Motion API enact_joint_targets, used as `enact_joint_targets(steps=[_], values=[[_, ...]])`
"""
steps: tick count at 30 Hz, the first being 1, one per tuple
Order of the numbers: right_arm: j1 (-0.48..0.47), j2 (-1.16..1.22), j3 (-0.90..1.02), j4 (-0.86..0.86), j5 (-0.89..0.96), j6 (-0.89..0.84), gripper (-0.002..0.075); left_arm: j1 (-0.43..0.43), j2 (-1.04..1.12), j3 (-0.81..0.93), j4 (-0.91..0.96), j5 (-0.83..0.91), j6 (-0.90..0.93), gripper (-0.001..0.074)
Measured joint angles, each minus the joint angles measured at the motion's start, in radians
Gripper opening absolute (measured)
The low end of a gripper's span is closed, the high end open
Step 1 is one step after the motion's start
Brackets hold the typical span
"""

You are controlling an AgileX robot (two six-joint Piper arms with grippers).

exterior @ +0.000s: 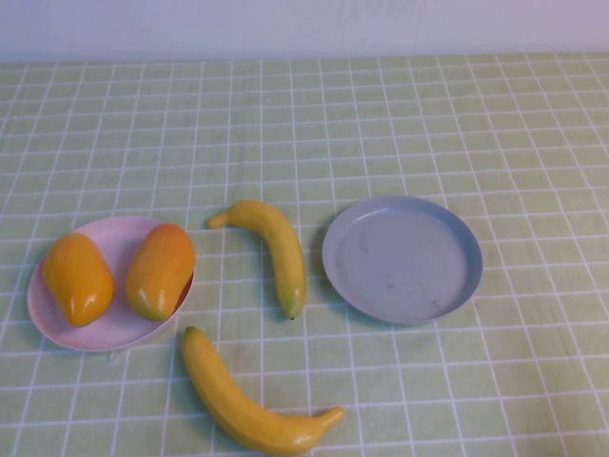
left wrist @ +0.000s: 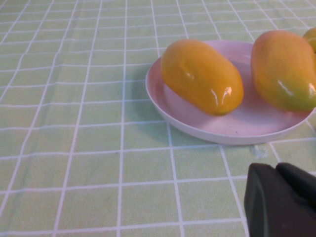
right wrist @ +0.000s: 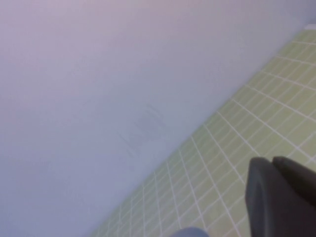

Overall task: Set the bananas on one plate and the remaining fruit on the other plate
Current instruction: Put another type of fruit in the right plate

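Observation:
Two mangoes (exterior: 78, 277) (exterior: 161, 270) lie side by side in the pale pink plate (exterior: 114, 333) at the left. One banana (exterior: 276, 249) lies on the cloth between the plates. The other banana (exterior: 245, 406) lies near the front edge. The grey-blue plate (exterior: 402, 258) stands empty at the right. Neither arm shows in the high view. In the left wrist view, my left gripper (left wrist: 275, 169) is shut and empty, just short of the pink plate (left wrist: 197, 131) with both mangoes (left wrist: 201, 76) (left wrist: 284, 69). My right gripper (right wrist: 270, 161) is shut and empty, facing the back wall.
A green checked cloth (exterior: 428, 124) covers the table. A pale wall (right wrist: 98, 89) runs along its far edge. A bit of grey-blue rim (right wrist: 190, 232) shows at the edge of the right wrist view.

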Motion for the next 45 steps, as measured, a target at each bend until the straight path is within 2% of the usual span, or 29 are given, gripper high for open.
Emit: enact_joint_targets(steps=[5, 11, 19, 23, 27, 30, 35, 38, 41, 44, 45], values=[[0.000, 0.000, 0.000, 0.035, 0.063, 0.000, -0.0017, 0.000, 0.000, 0.000, 0.002, 0.000, 0.000, -0.0003], [0.000, 0.058, -0.062, 0.025, 0.293, 0.002, -0.0017, 0.000, 0.000, 0.000, 0.004, 0.000, 0.000, -0.0003], [0.000, 0.464, -0.401, -0.258, 0.723, -0.008, -0.0017, 0.000, 0.000, 0.000, 0.004, 0.000, 0.000, -0.0003], [0.000, 0.656, -0.545, -0.374, 0.861, -0.084, -0.0017, 0.000, 0.000, 0.000, 0.004, 0.000, 0.000, -0.0003], [0.013, 0.826, -0.646, -0.411, 0.916, -0.182, -0.0017, 0.000, 0.000, 0.000, 0.004, 0.000, 0.002, -0.0004], [0.102, 0.941, -0.716, -0.450, 0.918, -0.211, -0.0017, 0.000, 0.000, 0.000, 0.004, 0.000, 0.002, -0.0003], [0.395, 1.151, -0.862, -0.520, 0.918, -0.196, -0.0002, 0.000, 0.000, 0.000, 0.004, 0.000, 0.002, -0.0003], [0.561, 1.291, -0.971, -0.599, 0.905, -0.104, 0.0040, 0.000, 0.000, 0.000, 0.004, 0.000, 0.002, -0.0003], [0.691, 1.441, -1.090, -0.691, 0.906, -0.027, 0.0120, 0.000, 0.000, 0.000, 0.004, 0.000, 0.002, -0.0003], [0.776, 1.577, -1.205, -0.719, 0.924, -0.005, 0.0228, 0.000, 0.000, 0.000, 0.004, 0.000, 0.004, -0.0004], [0.811, 1.644, -1.266, -0.723, 0.938, -0.001, 0.0288, 0.000, 0.000, 0.000, 0.004, 0.000, 0.004, -0.0004]])
